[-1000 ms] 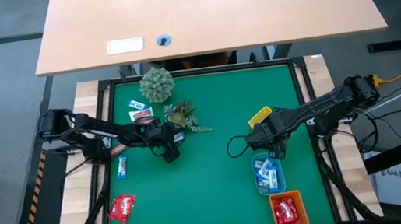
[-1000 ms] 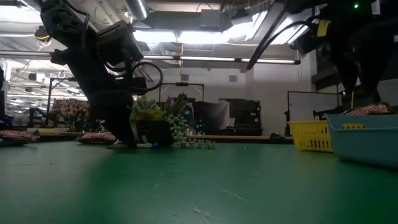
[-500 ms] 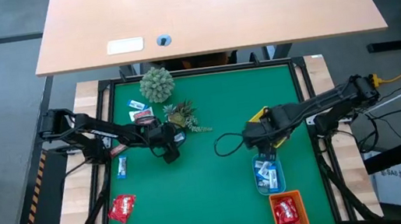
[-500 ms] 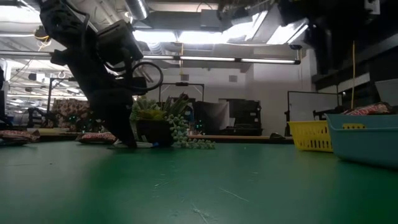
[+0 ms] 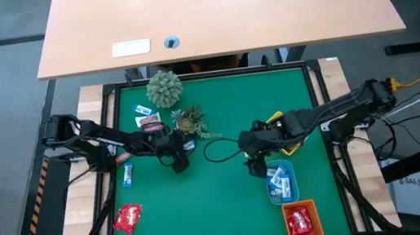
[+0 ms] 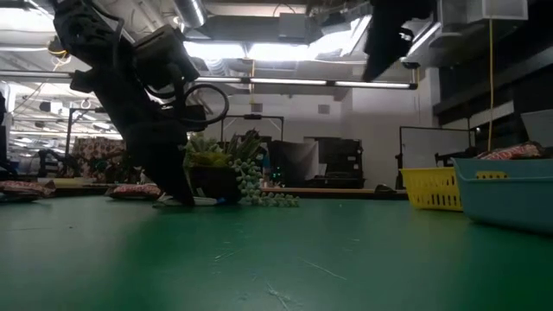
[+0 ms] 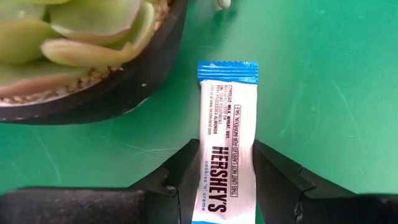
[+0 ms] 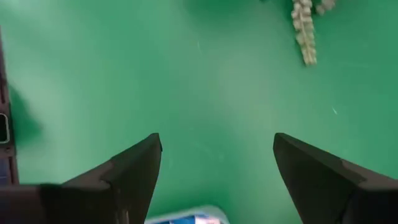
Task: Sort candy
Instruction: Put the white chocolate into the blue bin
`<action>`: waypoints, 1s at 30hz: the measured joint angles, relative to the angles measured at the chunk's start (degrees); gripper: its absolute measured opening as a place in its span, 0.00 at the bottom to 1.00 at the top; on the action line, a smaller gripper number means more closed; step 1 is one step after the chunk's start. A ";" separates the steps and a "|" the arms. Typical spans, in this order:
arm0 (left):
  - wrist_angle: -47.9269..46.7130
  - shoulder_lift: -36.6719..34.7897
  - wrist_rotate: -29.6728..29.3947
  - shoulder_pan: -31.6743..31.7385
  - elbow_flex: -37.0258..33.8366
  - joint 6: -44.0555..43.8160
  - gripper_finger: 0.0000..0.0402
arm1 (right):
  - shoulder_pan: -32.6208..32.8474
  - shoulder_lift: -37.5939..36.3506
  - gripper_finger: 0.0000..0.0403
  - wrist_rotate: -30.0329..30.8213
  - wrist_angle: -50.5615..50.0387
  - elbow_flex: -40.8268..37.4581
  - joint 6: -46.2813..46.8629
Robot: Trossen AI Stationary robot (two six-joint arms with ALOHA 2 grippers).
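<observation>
My left gripper [image 5: 179, 151] is down on the green mat beside a small succulent pot [image 7: 81, 62], shut on a blue-and-white candy bar [image 7: 227, 130]. It also shows in the low view [image 6: 177, 186]. My right gripper [image 5: 251, 161] is open and empty above the mat, just left of the blue tray [image 5: 279, 183], which holds blue-and-white candies. Loose candy lies on the mat at the left: a blue-and-white one [image 5: 143, 110], a dark one [image 5: 150, 122], another blue-and-white one [image 5: 128, 176] and red packets [image 5: 128, 219]. My left gripper pinches the candy bar's two long sides [image 7: 208, 163] between its two fingers, near the bar's nearer end. The fingers [image 7: 186, 168] lie across the bar. The bar lies flat along the mat, its far blue end [image 7: 227, 70] free, beside the pot.
A round green plant [image 5: 164, 88] stands at the mat's far left and a trailing plant [image 5: 191, 123] beside my left gripper. A yellow tray [image 5: 275, 121] and an orange tray [image 5: 303, 226] with red packets stand on the right. The mat's middle is bare.
My right gripper has gone from above the blue tray toward the table's left, out over the mat, staying open. My left gripper has closed on the candy bar.
</observation>
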 joint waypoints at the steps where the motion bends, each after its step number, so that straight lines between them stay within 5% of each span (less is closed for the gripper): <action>1: 0.06 0.00 0.02 -0.14 0.00 -0.03 0.32 | 0.00 0.08 0.76 -0.08 0.84 -0.02 -0.77; 8: 1.46 0.03 1.16 -1.41 0.00 -0.16 0.32 | 0.00 0.09 0.76 -0.11 4.64 -0.02 -2.99; 20: 11.06 0.09 11.91 -4.47 0.00 -4.63 0.32 | 0.07 0.40 0.76 -0.17 6.71 -0.02 -3.70; 30: 26.11 0.02 18.77 -7.42 0.02 -11.03 0.32 | 4.25 3.77 0.76 0.47 18.36 -0.11 -19.63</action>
